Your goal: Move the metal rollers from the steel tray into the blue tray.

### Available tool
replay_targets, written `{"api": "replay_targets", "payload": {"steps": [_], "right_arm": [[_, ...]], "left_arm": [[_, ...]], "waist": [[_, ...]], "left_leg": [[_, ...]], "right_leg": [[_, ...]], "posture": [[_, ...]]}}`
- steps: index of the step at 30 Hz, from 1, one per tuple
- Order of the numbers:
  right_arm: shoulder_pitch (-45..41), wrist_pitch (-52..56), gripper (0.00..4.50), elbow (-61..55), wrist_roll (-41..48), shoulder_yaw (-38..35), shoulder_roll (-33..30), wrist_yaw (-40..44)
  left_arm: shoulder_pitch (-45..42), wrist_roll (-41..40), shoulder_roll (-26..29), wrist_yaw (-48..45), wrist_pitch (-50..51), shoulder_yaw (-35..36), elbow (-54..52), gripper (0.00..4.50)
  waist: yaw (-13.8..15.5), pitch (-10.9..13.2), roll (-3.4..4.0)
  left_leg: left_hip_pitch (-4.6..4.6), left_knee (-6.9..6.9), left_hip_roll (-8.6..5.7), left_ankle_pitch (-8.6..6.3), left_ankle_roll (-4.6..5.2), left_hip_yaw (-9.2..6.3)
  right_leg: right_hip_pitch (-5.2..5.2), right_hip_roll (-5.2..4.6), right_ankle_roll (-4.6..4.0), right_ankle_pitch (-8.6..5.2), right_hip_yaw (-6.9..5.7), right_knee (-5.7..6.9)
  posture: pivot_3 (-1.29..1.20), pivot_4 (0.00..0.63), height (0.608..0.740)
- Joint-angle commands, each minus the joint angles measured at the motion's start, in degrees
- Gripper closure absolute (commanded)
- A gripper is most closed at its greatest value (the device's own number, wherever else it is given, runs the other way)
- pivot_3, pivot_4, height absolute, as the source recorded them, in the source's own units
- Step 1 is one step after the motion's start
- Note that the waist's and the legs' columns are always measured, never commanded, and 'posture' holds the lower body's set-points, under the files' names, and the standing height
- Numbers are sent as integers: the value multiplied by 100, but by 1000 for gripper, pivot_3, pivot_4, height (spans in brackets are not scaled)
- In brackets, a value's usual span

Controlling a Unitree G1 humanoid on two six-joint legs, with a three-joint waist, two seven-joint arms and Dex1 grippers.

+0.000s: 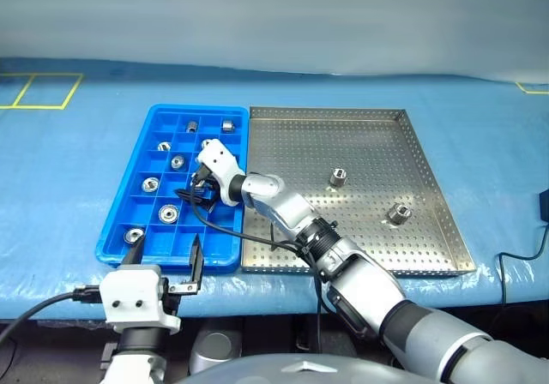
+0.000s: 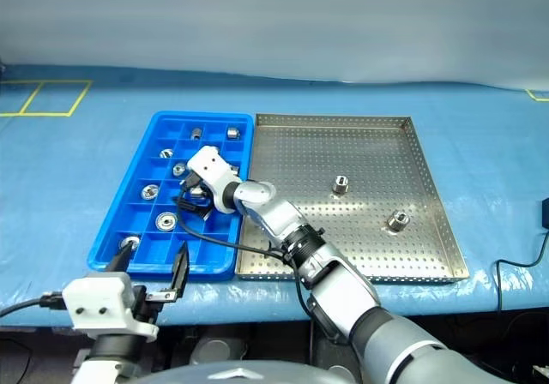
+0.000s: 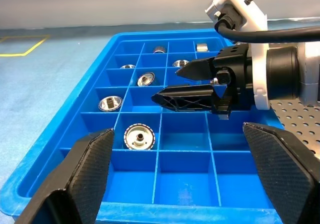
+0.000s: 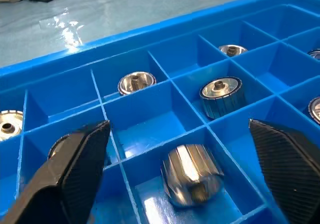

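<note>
Blue tray (image 1: 120,221) and steel tray (image 1: 429,187) side by side, rims touching, on a desk under a blue plastic sheet (image 1: 77,161); blue tray on the robot's left. Yellow taped outlines (image 1: 39,90) at the far left of the sheet.

Right pincer (image 1: 199,189) reaching across into the blue tray, low over a middle compartment, black fingers (image 3: 185,98) spread apart and pinching nothing. Directly between and below those fingers, in the right wrist view, one metal roller (image 4: 192,175) lying free on its side on the compartment floor.

Left pincer (image 1: 163,260) level at the near edge of the blue tray, fingers (image 3: 87,171) spread wide, empty, clear of the tray rim.

Further metal rollers (image 1: 167,213) scattered singly through the blue tray's compartments, mostly in the left and far rows. Two rollers (image 1: 338,177) (image 1: 398,213) on their sides on the perforated floor of the steel tray, well apart, toward its right half.
</note>
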Motion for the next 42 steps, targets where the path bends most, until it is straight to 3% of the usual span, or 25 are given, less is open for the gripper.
{"api": "replay_targets", "payload": {"steps": [1,8,13,18,28,42], "right_arm": [[-166,439,13,-890,420,-485,754,-88],[158,949,13,-1924,415,-1421,43,-1138],[285,966,13,-1507,53,-2163,-98,-2409],[453,689,13,-1097,-284,-2453,-107,-3014],[910,566,13,-893,-752,-2557,-156,-3477],[2400,1346,13,-2565,-904,-2506,-152,-3409]], "left_arm": [[-297,-185,96,-189,105,34,-65,0],[-1120,-551,312,-579,639,183,96,0],[-1808,-735,477,-819,1091,139,254,0],[-2295,-737,561,-947,1464,-141,429,0],[-2531,-774,562,-916,1651,-385,498,0],[-2470,-789,554,-829,1670,-442,455,0]], "waist": [[-57,10,4],[-320,10,5],[-531,8,3],[-779,6,6],[-914,5,9],[-884,-63,0]], "left_leg": [[-7,0,0,0,0,-2],[-14,-9,1,-1,0,-4],[-9,-5,-2,-1,0,2],[-4,-5,-2,-1,0,7],[-4,-6,-1,-1,0,8],[20,-5,-2,-1,0,7]], "right_leg": [[-5,0,0,1,-2,-1],[-8,2,6,-9,-3,-3],[-1,-2,7,-8,3,-3],[0,-1,14,27,9,2],[-1,0,17,32,14,3],[21,-1,11,-5,15,3]], "posture": [[375,150,740],[236,150,740],[160,150,740],[126,150,740],[119,150,740],[127,150,740]]}}
